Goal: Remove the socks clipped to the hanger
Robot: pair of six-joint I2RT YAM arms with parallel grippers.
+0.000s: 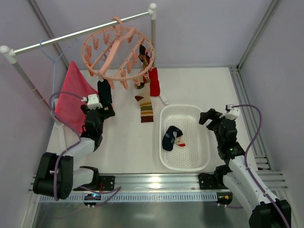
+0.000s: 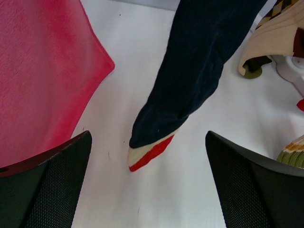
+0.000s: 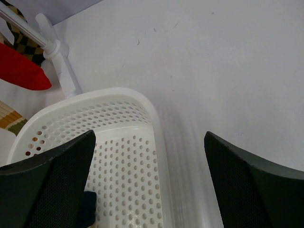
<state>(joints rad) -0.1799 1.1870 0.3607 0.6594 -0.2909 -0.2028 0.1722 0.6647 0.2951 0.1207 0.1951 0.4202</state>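
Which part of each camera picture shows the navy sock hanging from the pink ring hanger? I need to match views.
Top external: navy sock hangs under the left side of the hanger.
Left wrist: navy sock upper centre, cream-and-red toe pointing down.
Right wrist: not in it.
Shared landmark: pink-red cloth, left of the sock in both views.

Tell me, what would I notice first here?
The big salmon-pink ring hanger hangs from the rail at the back, with socks dangling from its pegs. A bright pink-red cloth is at the left, and a white basket on the right holds one navy sock.
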